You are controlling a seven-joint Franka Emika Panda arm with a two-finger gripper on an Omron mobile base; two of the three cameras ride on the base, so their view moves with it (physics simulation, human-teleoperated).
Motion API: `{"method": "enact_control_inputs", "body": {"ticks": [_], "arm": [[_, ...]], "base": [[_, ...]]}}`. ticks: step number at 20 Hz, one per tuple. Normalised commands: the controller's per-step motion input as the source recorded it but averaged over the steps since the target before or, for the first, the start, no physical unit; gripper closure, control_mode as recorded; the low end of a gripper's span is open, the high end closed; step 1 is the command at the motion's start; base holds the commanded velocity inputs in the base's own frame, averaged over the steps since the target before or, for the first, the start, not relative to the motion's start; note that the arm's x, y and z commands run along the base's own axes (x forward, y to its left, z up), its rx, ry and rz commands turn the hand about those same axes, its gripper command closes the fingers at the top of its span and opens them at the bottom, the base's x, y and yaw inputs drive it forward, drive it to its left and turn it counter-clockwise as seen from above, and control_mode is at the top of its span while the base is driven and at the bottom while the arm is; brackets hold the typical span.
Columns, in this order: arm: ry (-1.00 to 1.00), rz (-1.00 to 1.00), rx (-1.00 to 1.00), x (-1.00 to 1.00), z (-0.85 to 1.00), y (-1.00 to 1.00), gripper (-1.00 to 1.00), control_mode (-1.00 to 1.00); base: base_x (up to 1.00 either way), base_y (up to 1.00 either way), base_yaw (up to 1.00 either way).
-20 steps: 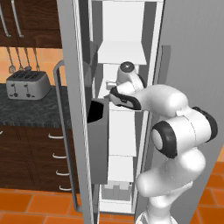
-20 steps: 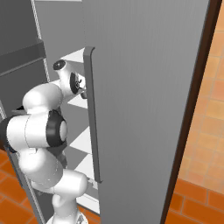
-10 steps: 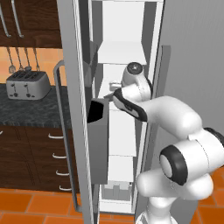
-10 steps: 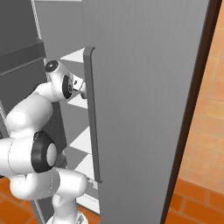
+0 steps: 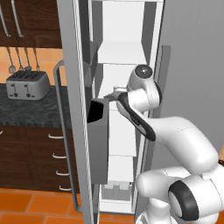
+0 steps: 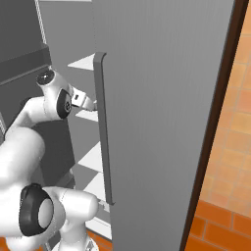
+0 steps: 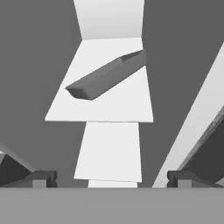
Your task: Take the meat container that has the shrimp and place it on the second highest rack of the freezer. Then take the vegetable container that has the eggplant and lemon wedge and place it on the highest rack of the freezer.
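Freezer [image 5: 118,52] shelving is seen through the narrow gap between the open grey door on its left and the closed grey panel on its right, and the white arm is reached into that gap at about the middle of its height. The gripper [image 7: 111,178] is spread wide with nothing between its jaws; its two dark fingertips [image 7: 41,178] are seen well apart in the hand view. Ahead of them, inside the freezer, a grey tray [image 7: 107,75] is set on a white shelf [image 7: 100,107], laid at a slant across it, and its contents cannot be made out. A dark door bin [image 5: 98,111] is hung on the inner face of the freezer door, just left of the wrist. A long grey handle [image 6: 103,127] is fixed to the freezer's closed panel, close beside the hand. Left of the freezer, a toaster [image 5: 25,85] is stood on a dark counter [image 5: 26,114].
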Motion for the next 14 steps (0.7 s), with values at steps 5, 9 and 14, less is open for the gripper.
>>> {"method": "enact_control_inputs", "body": {"ticks": [5,9,14], "arm": [[0.0,0.04,0.02,-0.91,-0.11,0.0,-1.0,-1.0],[0.07,0.1,0.03,-0.93,-0.33,0.0,-1.0,-1.0],[0.1,0.1,0.0,-0.79,-0.12,0.0,-1.0,-1.0]], "base": [[0.0,0.0,0.0],[0.0,0.0,0.0],[0.0,0.0,0.0]]}}
